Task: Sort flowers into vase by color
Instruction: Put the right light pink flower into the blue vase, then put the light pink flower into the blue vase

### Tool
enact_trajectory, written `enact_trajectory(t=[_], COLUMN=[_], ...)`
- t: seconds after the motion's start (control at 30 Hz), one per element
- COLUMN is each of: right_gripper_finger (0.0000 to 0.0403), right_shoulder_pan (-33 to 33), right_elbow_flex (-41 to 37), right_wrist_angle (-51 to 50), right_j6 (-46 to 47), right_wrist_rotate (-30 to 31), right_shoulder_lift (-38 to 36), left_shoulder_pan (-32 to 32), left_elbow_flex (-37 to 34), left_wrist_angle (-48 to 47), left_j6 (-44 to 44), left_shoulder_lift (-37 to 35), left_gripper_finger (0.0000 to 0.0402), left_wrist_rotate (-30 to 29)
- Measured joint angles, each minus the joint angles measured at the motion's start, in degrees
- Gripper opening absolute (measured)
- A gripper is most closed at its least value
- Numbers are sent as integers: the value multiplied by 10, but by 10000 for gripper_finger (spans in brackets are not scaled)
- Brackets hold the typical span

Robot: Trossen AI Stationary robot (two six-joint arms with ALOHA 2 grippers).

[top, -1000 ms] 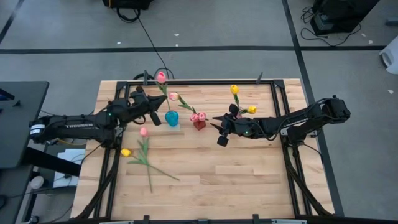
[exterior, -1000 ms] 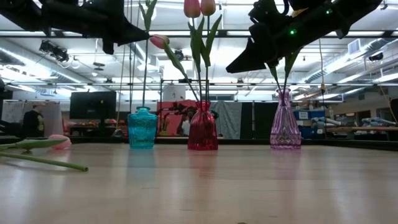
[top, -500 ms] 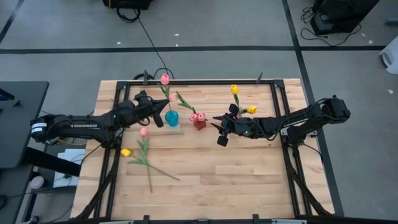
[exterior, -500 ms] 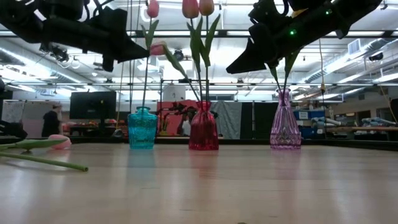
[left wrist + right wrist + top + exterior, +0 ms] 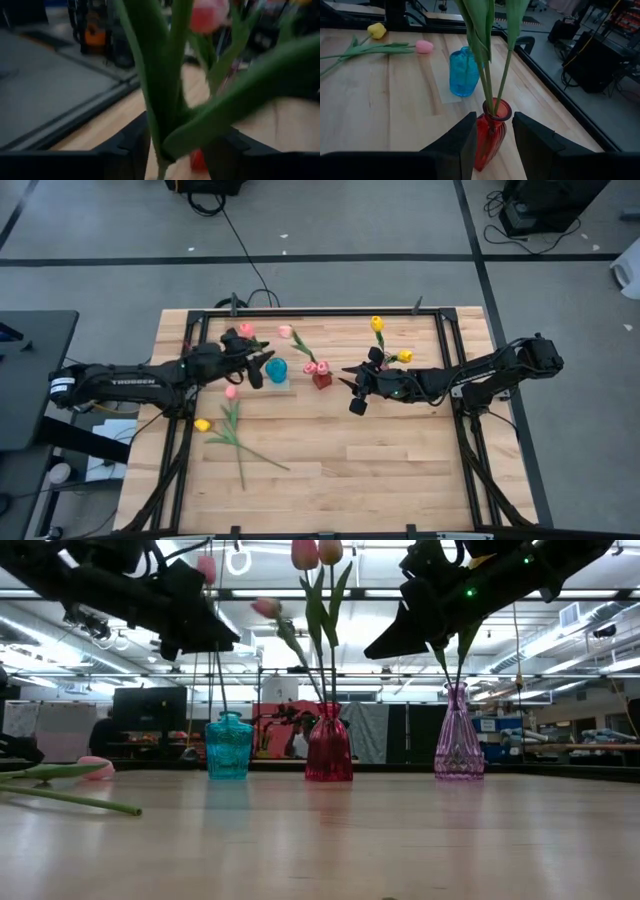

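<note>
A pink flower (image 5: 246, 329) stands with its stem in the blue vase (image 5: 276, 370) and leans toward the table's left. My left gripper (image 5: 262, 366) is open just left of that vase, one finger on each side of the stem (image 5: 160, 105). The red vase (image 5: 321, 379) holds three pink flowers. The purple vase (image 5: 459, 745) holds yellow flowers (image 5: 377, 323). My right gripper (image 5: 352, 392) hangs open right of the red vase (image 5: 492, 132), with nothing between its fingers. A pink flower (image 5: 231, 392) and a yellow flower (image 5: 203, 425) lie flat on the table at the left. My left gripper's open fingers (image 5: 131, 145) stand on either side of the flower's stem and leaves, above the blue vase's mouth. I cannot tell whether either finger touches the stem. The stem's lower end rests in the vase.
The three vases stand in a row across the table's far half. The two loose flowers' long stems (image 5: 240, 448) stretch toward the near edge at the left. A black frame rail (image 5: 330, 311) runs along the far edge. Bare wood lies in the near right half.
My left gripper has opened and let go of the pink flower, shifting a little toward the blue vase. The flower has sunk lower in the vase, and its head has swung from the far edge toward the table's left.
</note>
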Motion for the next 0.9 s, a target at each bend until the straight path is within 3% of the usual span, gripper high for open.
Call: enact_trajectory(t=[0.23, 0.5, 0.67, 0.9], right_gripper_finger=[139, 139, 139, 139], right_shoulder_pan=[0, 0, 0, 2], right_elbow_flex=[0, 0, 0, 0], right_wrist_angle=[-1, 0, 0, -3], right_j6=[0, 2, 3, 4], right_wrist_rotate=[0, 0, -2, -4], right_shoulder_lift=[0, 0, 0, 0], left_shoulder_pan=[-3, -51, -108, -219], left_elbow_flex=[119, 216, 235, 248], left_wrist_angle=[-290, -573, -627, -612], left_j6=[-21, -147, -201, -207], left_shoulder_lift=[0, 0, -4, -37], left_gripper_finger=[170, 170, 170, 169], left_wrist_rotate=[37, 36, 27, -123])
